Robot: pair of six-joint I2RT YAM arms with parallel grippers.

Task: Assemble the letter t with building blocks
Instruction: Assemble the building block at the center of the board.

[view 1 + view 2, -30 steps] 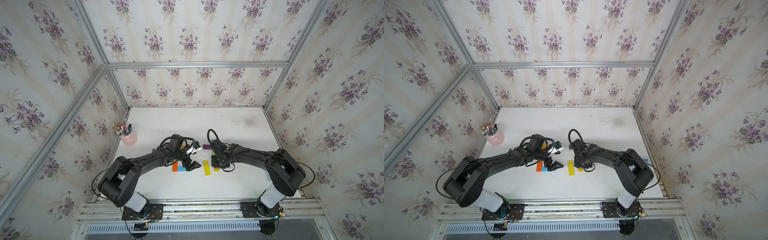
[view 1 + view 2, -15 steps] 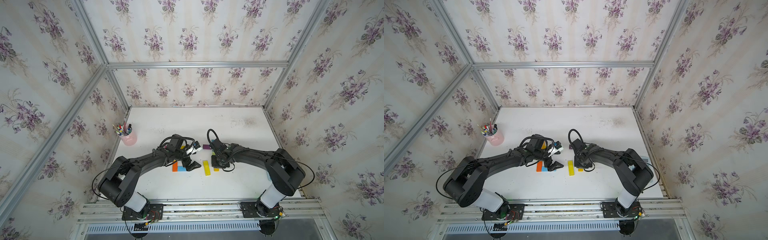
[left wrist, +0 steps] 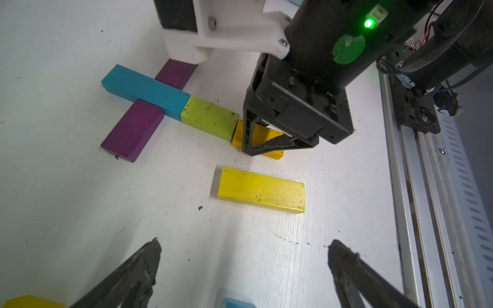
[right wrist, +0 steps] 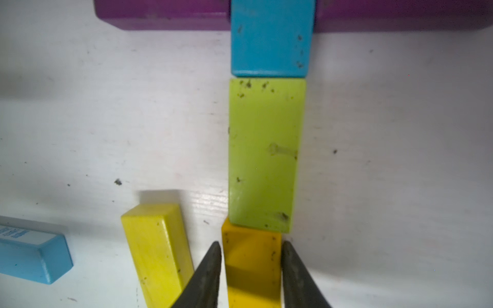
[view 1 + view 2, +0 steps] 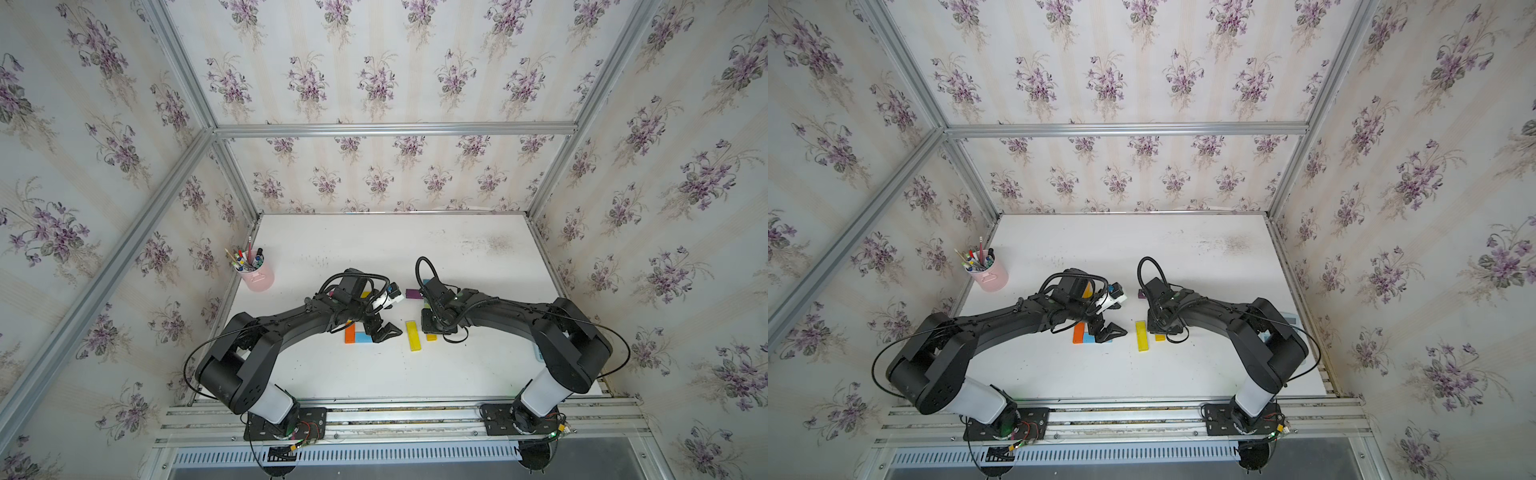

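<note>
Stem work is the step in hand, as we read it. The t [image 3: 149, 90] lies flat on the worktop [image 5: 374, 249] under the right arm: a purple bar [image 4: 160, 13] showing on both sides of a teal block [image 4: 269, 40], a lime block [image 4: 264, 154] butted against the teal, and an amber block [image 4: 252, 272] touching the lime's near end. The right claw [image 4: 251, 242] straddles the amber, one finger close along each long side — whether it pinches or merely flanks, we cannot tell. The left claw [image 3: 244, 241] hangs spread wide and empty above bare worktop, near an orange block [image 5: 350, 333] and a blue block [image 5: 362, 338]. A yellow block [image 3: 261, 190] lies loose just beside the amber, on the left arm's side.

We judge the foot missing. Next, the right claw needs to let go and rise straight up so the amber does not drag — then a short block must go against the stem's base, pointing toward the right arm's side. The worktop there is bare, so nothing needs clearing first.
</note>
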